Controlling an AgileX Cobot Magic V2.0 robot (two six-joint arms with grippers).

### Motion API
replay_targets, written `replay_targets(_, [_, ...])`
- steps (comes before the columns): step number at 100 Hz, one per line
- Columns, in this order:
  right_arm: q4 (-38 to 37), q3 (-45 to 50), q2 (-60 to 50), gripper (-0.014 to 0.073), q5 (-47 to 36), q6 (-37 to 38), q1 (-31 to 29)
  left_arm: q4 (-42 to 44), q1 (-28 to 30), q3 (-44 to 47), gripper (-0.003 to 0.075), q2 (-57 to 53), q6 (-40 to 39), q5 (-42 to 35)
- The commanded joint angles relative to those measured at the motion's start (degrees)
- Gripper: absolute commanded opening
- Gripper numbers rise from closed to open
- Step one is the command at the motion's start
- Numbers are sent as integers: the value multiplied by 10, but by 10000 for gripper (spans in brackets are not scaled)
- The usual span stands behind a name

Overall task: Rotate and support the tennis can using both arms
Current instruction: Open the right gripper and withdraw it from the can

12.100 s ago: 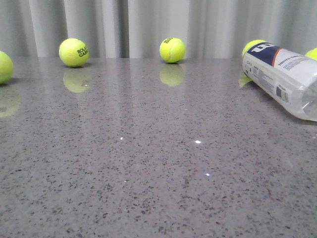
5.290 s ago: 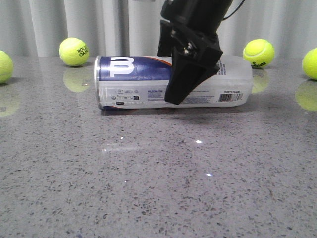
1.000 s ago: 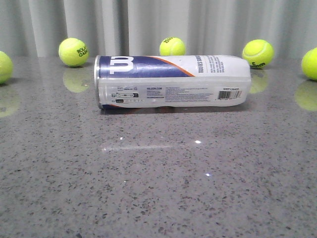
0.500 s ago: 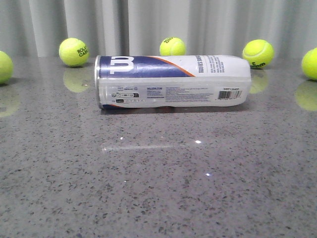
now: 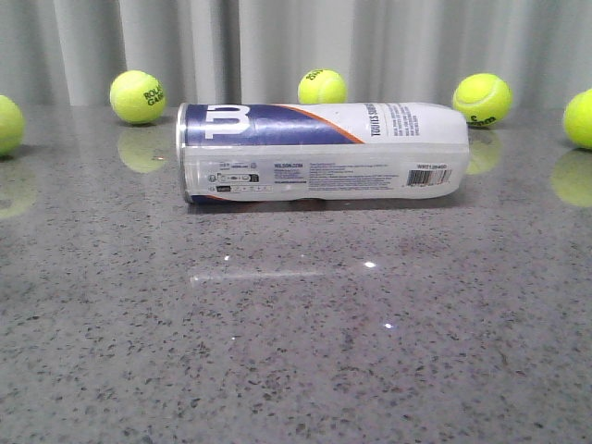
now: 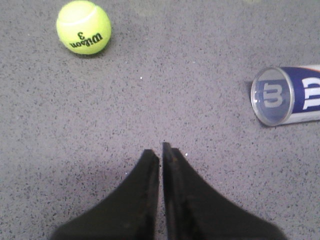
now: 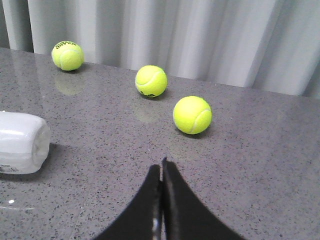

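On the table (image 5: 277,351): can (image 5: 319,153) laid sideways, ungripped.
Left gripper (image 6: 161,150) and right gripper (image 7: 161,167) seen pressed together; rim at 9 o'clock.

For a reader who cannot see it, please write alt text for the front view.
A tennis can lies on its side across a grey speckled table, silver rim to the left. Five tennis balls stand behind it before a grey curtain.

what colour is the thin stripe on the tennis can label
Orange: a thin stripe between the navy and white parts of the tennis can label, clearest in the front view.
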Motion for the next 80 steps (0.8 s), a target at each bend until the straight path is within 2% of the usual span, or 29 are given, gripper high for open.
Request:
replay_targets(1, [0,-16,3,-66,-45,0,-4,-17,1,-19,207,0,12,-24])
replay_targets(15, [0,-16,3,-66,-45,0,-4,-21,1,-19,541,0,14,-33])
replay_targets(22, [0,-16,3,-66,-45,0,-4,-31,1,-15,625,0,14,-50])
replay_targets(37, [0,-16,3,-66,-45,0,-4,-126,1,-11,614,34,23,-80])
replay_targets(58, [0,-16,3,-66,-45,0,-4,-373,1,-11,583,126,194,-75])
replay_targets(80, [0,-16,3,-66,-45,0,-4,-488,1,-11,583,224,302,-61])
